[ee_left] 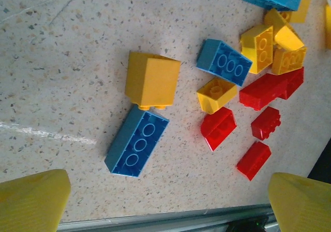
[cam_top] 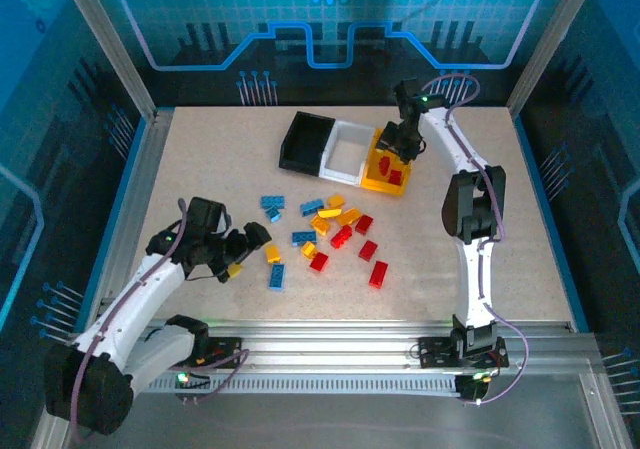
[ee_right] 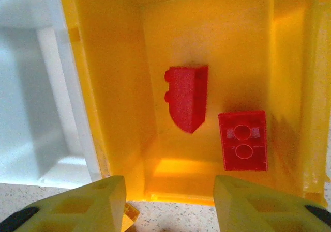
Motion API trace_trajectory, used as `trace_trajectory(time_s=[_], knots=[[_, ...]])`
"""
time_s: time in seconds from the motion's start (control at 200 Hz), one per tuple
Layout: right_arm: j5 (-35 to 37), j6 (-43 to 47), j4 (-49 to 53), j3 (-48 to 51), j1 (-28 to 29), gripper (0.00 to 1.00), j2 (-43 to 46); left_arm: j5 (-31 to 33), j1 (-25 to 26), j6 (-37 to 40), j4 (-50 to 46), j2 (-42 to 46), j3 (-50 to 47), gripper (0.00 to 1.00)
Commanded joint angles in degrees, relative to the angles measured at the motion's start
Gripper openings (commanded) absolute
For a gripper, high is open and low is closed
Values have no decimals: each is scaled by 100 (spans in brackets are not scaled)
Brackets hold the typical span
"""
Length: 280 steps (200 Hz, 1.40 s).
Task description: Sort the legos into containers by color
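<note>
1. The right claw (cam_top: 397, 145) hangs over the yellow bin (cam_top: 377, 179), released, its yellow fingers (ee_right: 98, 201) spread with nothing between them.
2. Two red legos (ee_right: 189, 97) lie apart on that bin's floor, one on its side and the other studs-down.
3. The white bin (cam_top: 348, 155) sits between the yellow one and the black bin (cam_top: 305, 139), all three joined in a row.
4. The left claw (cam_top: 245, 244) is low over the counter (cam_top: 200, 159), released and holding nothing.
5. The loose legos (cam_top: 325, 231) in red, blue and yellow are scattered mid-counter. A long blue brick (ee_left: 137, 147) touches a yellow brick (ee_left: 151, 80), nearest the left claw.
</note>
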<state>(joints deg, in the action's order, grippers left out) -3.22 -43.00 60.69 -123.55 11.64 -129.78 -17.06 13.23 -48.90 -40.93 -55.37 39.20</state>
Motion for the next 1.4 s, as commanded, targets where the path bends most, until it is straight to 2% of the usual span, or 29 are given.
trace_trajectory(time_s=[0.0, 0.12, 0.195, 0.31, 0.495, 0.605, 0.72, 0.935, 1.096, 1.396], knots=[[-53, 195, 268, -163, -34, 51, 265, -201, 103, 207, -177, -162, 30, 99], [-182, 653, 459, -68, 65, 55, 627, -167, 246, 292, -109, -471, 178, 99], [-265, 937, 530, 366, 212, 56, 977, -110, 385, 346, -3, -655, 315, 99], [-312, 1077, 478, 1651, 442, 58, 1725, 3, 554, 348, 156, -970, 545, 99], [-502, 735, 169, 4135, 976, 65, 3169, 53, 641, 221, 454, -1415, 777, 99], [-388, 432, 28, 5141, 1482, 68, 3796, 34, 681, 110, 633, -1553, 834, 99], [-494, 74, -314, 5920, 1887, 70, 4052, -80, 715, 56, 733, -1683, 885, 99], [-175, -523, -583, 6306, 2343, 69, 4079, -289, 747, 390, 410, -1755, 1181, 99], [-48, -1063, -795, 6616, 2413, 67, 3969, -345, 751, 793, 28, -1667, 1432, 99], [470, -1555, -1182, 6720, 2472, 64, 3722, -513, 742, 1136, 94, -1081, 867, 99]])
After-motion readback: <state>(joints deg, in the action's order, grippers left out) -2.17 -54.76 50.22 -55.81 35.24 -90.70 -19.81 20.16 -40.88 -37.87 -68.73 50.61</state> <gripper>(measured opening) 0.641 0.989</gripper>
